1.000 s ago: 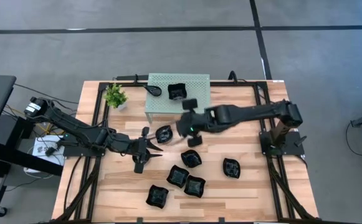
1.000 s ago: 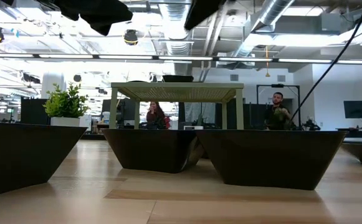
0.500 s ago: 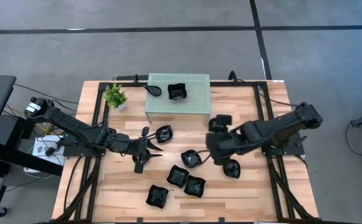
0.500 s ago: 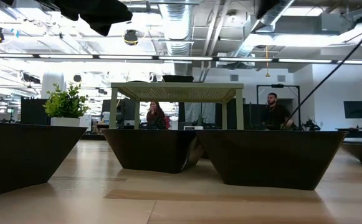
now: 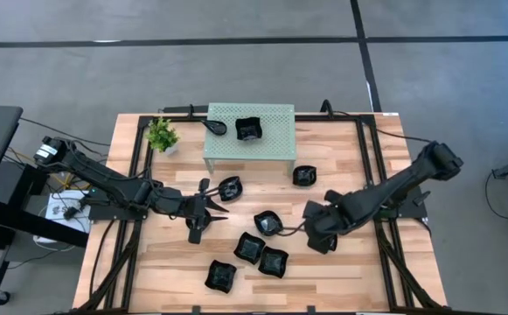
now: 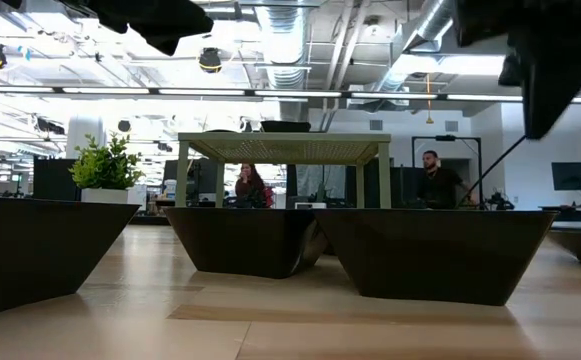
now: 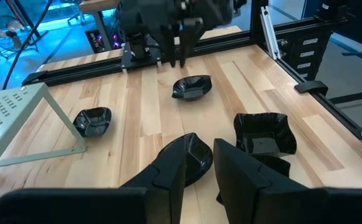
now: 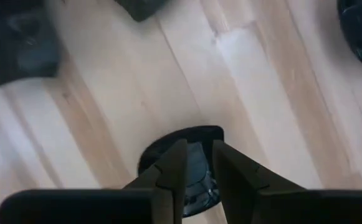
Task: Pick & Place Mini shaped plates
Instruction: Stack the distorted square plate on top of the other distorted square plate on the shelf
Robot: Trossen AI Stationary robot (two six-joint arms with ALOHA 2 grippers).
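Note:
Small black shaped plates lie on the wooden table (image 5: 175, 262): one (image 5: 230, 187) beside my left gripper (image 5: 223, 208), one (image 5: 304, 175) near the green stand's right leg, one (image 5: 268, 223) at mid-table and several (image 5: 249, 249) toward the near edge. My left gripper (image 7: 202, 144) hovers low, fingers slightly apart, over a plate (image 7: 199, 163). My right gripper (image 5: 317, 238) (image 8: 197, 146) hangs above another plate (image 8: 196, 133), fingers slightly apart and well off the table in the low view (image 6: 542, 120).
A green perforated stand (image 5: 249, 140) at the far side carries one black plate and a black spoon. A small potted plant (image 5: 162, 134) stands to its left. Black rails frame the table (image 5: 372, 175). People sit in the room behind (image 6: 432, 180).
My right arm has swung away from the front of the green stand toward the table's right and near side, ending over a plate right of centre. The plate near the stand's right leg, covered by the arm before, now shows.

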